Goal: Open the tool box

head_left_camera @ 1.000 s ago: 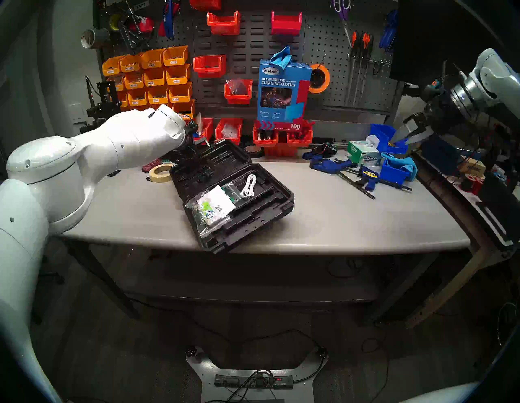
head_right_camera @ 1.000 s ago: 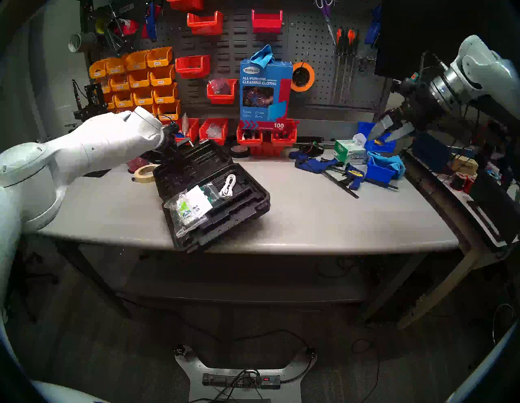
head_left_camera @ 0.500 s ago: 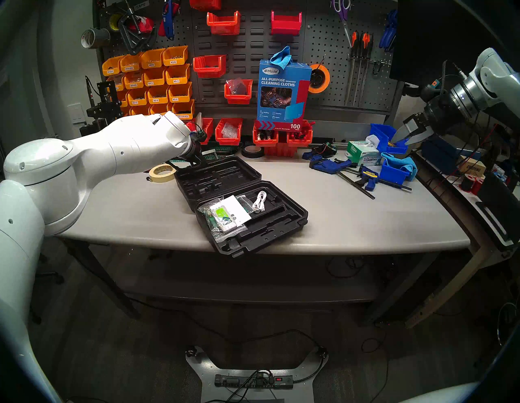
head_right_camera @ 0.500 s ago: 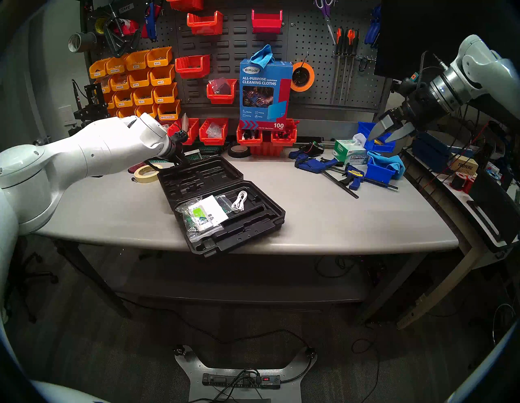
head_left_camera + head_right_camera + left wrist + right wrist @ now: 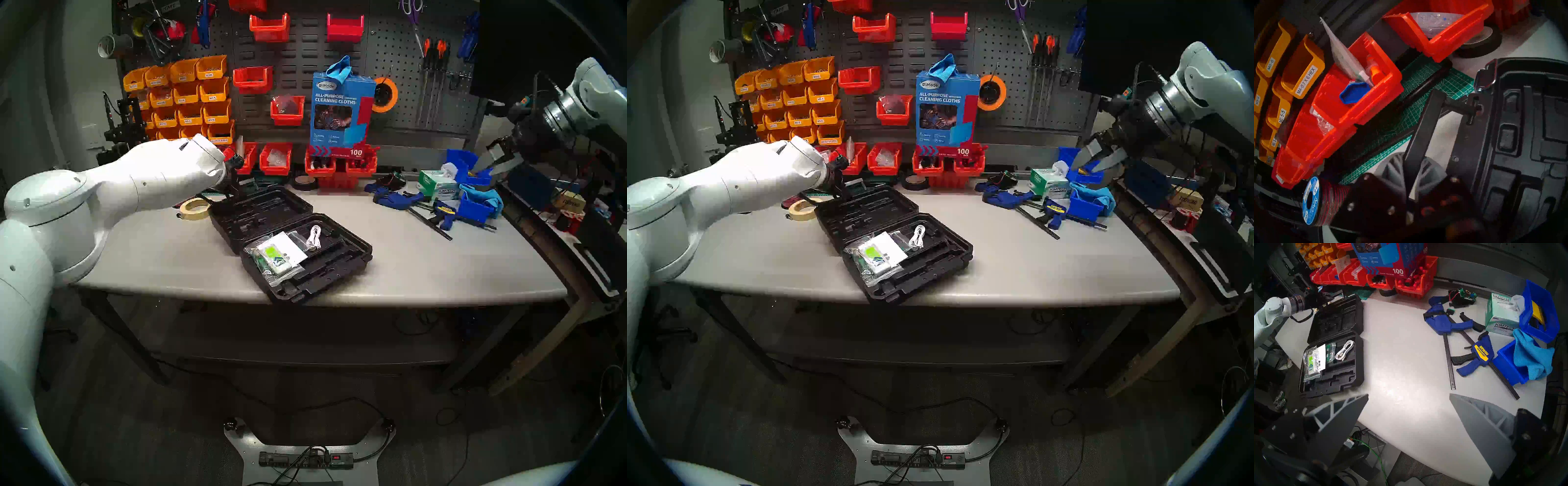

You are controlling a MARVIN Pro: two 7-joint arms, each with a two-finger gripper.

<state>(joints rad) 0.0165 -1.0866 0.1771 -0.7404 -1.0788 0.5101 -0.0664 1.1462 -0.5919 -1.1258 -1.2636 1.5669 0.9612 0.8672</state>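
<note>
**Item: tool box** (image 5: 291, 237) — black moulded case, lying on the bench (image 5: 424, 264) left of centre, its near corner overhanging the front edge. Lid (image 5: 261, 210) laid back toward the pegboard, nearly flat; base (image 5: 325, 268) toward the viewer. Condition: open.

**Contents of base:** clear bag with a green-and-white card (image 5: 276, 256); coiled white cable (image 5: 314, 237). Other recesses look empty.

**Left pincer** (image 5: 1412, 191) — drawn together on the lid's black handle (image 5: 1425, 129), which runs up between the fingers in the wrist view. A silver latch (image 5: 1483, 81) hangs loose at the lid's rim just beyond.

**Right pincer** (image 5: 1408, 414) — fingers apart, empty, raised over the bench's right end, well clear of the box.

**Neighbours of the lid:** tape roll (image 5: 194, 208) just beside its left corner; green cutting mat (image 5: 1407, 122) and red bins (image 5: 1359, 95) behind it.

**Handling note (judgement):** the opening looks all but finished. What remains is to lay the lid fully down and let go — lower gently so the box does not skid further off the front edge, spread the fingers before pulling away, and withdraw up and back toward the arm's own side, clear of the bins and the tape roll.
</note>
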